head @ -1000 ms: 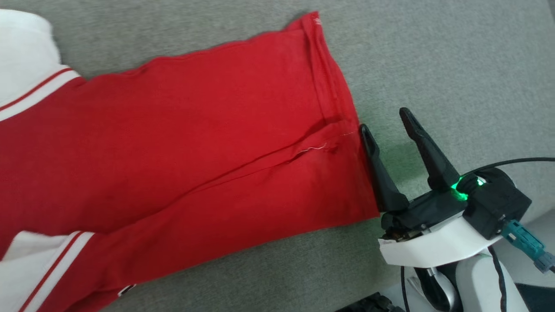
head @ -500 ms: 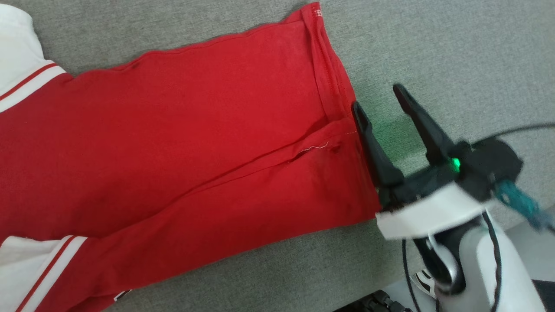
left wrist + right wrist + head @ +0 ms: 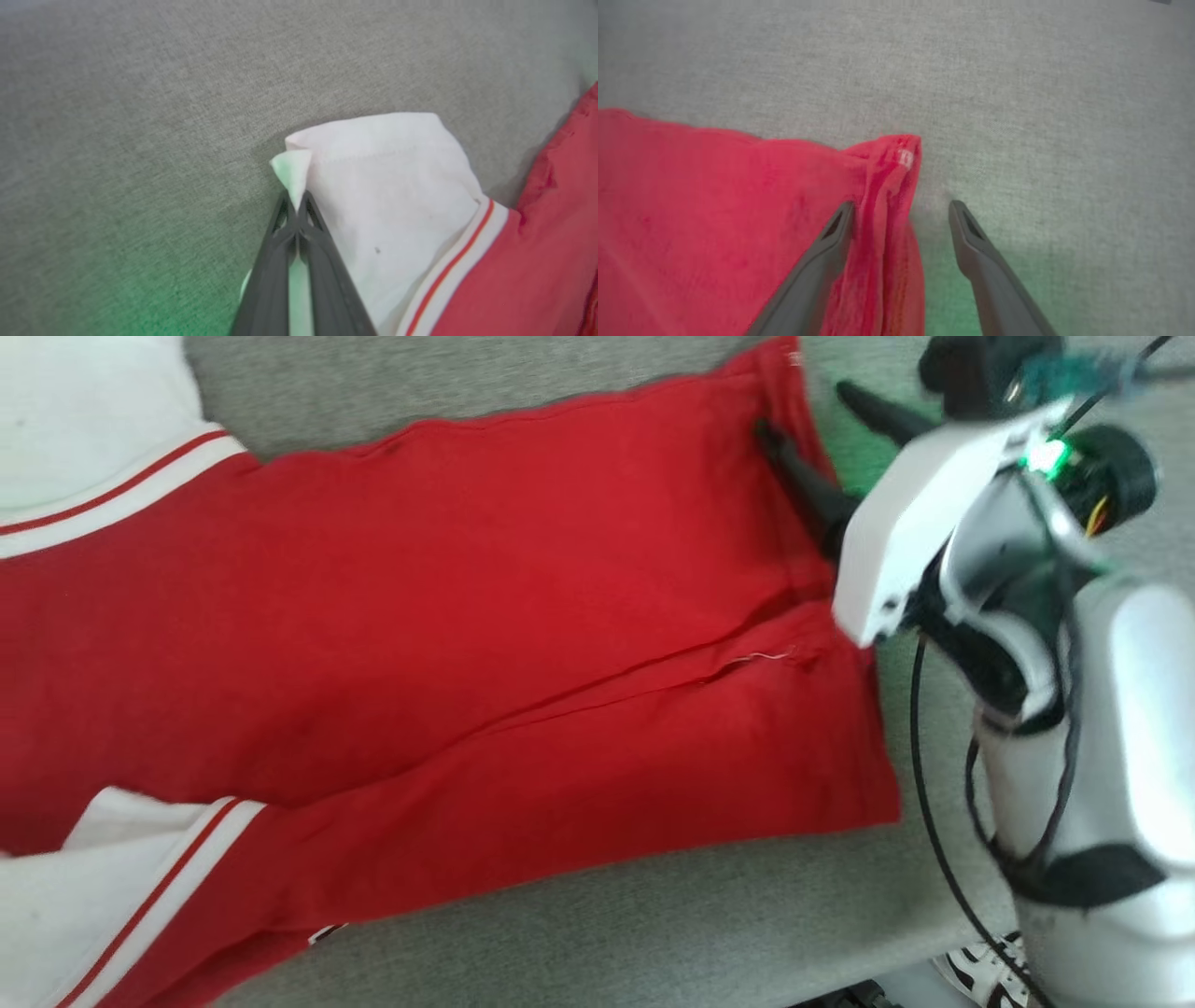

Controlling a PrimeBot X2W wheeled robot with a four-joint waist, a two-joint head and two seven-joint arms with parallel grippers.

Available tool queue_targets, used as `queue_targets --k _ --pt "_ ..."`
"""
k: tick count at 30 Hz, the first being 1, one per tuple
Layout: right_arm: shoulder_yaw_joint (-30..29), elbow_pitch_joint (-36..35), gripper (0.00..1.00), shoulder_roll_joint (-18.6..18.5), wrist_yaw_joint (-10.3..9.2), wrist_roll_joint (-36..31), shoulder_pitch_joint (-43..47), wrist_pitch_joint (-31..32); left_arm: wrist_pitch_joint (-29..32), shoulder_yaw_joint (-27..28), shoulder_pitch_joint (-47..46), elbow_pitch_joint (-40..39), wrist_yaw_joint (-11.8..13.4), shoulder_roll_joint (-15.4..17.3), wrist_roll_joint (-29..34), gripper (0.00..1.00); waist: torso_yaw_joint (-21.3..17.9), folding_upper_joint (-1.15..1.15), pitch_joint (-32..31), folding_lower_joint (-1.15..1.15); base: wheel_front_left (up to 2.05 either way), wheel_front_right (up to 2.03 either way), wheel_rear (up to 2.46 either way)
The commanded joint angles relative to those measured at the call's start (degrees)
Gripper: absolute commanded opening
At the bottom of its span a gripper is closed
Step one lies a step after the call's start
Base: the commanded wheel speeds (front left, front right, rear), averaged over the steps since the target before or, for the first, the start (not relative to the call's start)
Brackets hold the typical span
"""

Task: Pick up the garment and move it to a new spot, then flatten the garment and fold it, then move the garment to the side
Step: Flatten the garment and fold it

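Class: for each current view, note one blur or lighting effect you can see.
Head view: motion blur smears the right end effector; the garment looks sharper. Left wrist view: green glow on the grey surface. Right wrist view: same green cast.

- The garment (image 3: 467, 616) lies on the padded surface (image 3: 653, 933), hem toward its right, sleeves toward its left.
- The right gripper (image 3: 801, 409) straddles the hem's far corner: 1 finger on cloth, 1 on the surface.
- The left gripper (image 3: 295, 205) pinches a sleeve corner.

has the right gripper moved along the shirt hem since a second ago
Yes. Judged against the garment, the right gripper has moved up its hem, from the loose-thread seam to the far corner, now straddling the edge.
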Motion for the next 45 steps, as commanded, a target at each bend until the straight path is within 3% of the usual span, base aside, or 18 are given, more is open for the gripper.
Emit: queue_targets --k 1,5,6,7,19,24,28,32,35,38,42,45 --pt "-0.6 1.3 1.0 -0.1 -0.07 -0.2 -1.5 2.4 -0.4 -0.7 -0.3 0.1 0.1 -0.8 -1.0 0.0 1.4 0.0 0.2 0.0 0.0 0.0 0.0" --pt "-1.0 3.9 1.0 -0.1 -0.05 -0.3 -4.1 7.9 -1.9 -1.8 -0.7 -0.2 0.1 -2.0 -1.1 0.0 2.7 0.0 0.2 0.0 0.0 0.0 0.0" --pt "-0.7 4.2 0.38 -0.1 -0.05 -1.0 -4.4 8.9 -2.4 -2.1 -0.9 -0.4 0.1 -2.4 -1.1 0.0 3.1 0.0 0.2 0.0 0.0 0.0 0.0" --pt "-0.8 4.3 0.0 0.0 -0.05 -1.4 -4.7 9.1 -3.2 -2.2 -1.0 -0.5 0.1 -2.8 -1.3 0.0 3.4 0.0 0.0 0.0 0.0 0.0 0.0" --pt "-4.8 -0.4 0.0 -0.5 -0.06 -2.8 -1.4 4.6 -16.0 -1.5 2.5 -5.3 0.1 -6.4 -5.4 0.0 9.2 0.0 -7.3 0.0 0.0 0.0 0.0" --pt "-5.4 -6.2 0.0 -3.3 -0.06 -2.2 5.2 7.2 -23.7 -2.3 8.9 -13.6 0.1 -4.0 -5.4 0.0 12.8 0.0 -12.1 0.0 0.0 0.0 0.0" --pt "-6.2 -12.3 0.0 -5.3 -0.06 -1.1 12.5 9.7 -32.4 -4.6 17.1 -20.2 0.1 0.6 -4.2 0.0 14.7 0.0 -15.0 0.0 0.0 0.0 0.0" --pt "-8.1 -18.2 0.0 -6.4 -0.06 -0.3 20.7 11.8 -42.3 -8.1 25.7 -23.8 0.1 4.6 -3.2 0.0 16.3 0.0 -16.7 0.0 0.0 0.0 0.0" --pt "-10.1 -22.2 0.0 -7.2 -0.06 -0.4 26.9 12.7 -45.8 -9.9 31.1 -24.9 0.1 5.8 -3.3 0.0 17.7 0.0 -17.0 0.0 0.0 0.0 0.0" --pt "-11.5 -24.5 0.0 -6.9 -0.06 0.2 31.9 12.8 -46.7 -11.0 35.9 -24.3 0.1 5.1 -2.0 0.0 18.5 0.0 -16.8 0.0 0.0 0.0 0.0" --pt "-13.8 -25.6 0.0 -5.9 -0.06 -0.3 36.6 11.6 -46.8 -5.8 42.3 -22.7 0.1 1.0 -3.3 0.0 19.4 0.0 -16.5 0.0 0.0 0.0 0.0" --pt "-14.3 -23.5 0.0 -5.4 -0.06 -1.3 37.4 10.3 -46.8 -4.0 46.2 -19.9 0.1 -1.8 0.2 0.0 19.4 0.0 -15.8 0.0 0.0 0.0 0.0"
